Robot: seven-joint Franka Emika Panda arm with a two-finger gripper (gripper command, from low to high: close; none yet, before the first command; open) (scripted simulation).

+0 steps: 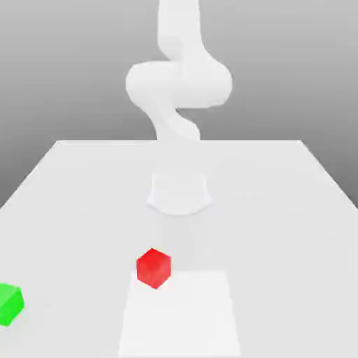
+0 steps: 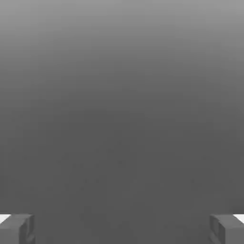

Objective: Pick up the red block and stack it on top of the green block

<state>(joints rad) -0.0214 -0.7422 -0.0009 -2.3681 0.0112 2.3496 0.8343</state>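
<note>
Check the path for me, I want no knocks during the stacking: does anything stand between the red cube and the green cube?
Nothing visible does: between the red cube and the green cube, the exterior view shows only bare tabletop.

The red block, low and a bit left of the middle in the exterior view, looks smooth and matt, like plain plastic. The green block at the lower left edge looks smooth and matt too. The big counter is smooth all over. The arm, top middle, looks smooth, like hard plastic. The fingers, in the hand view's bottom corners, look matt.
</note>
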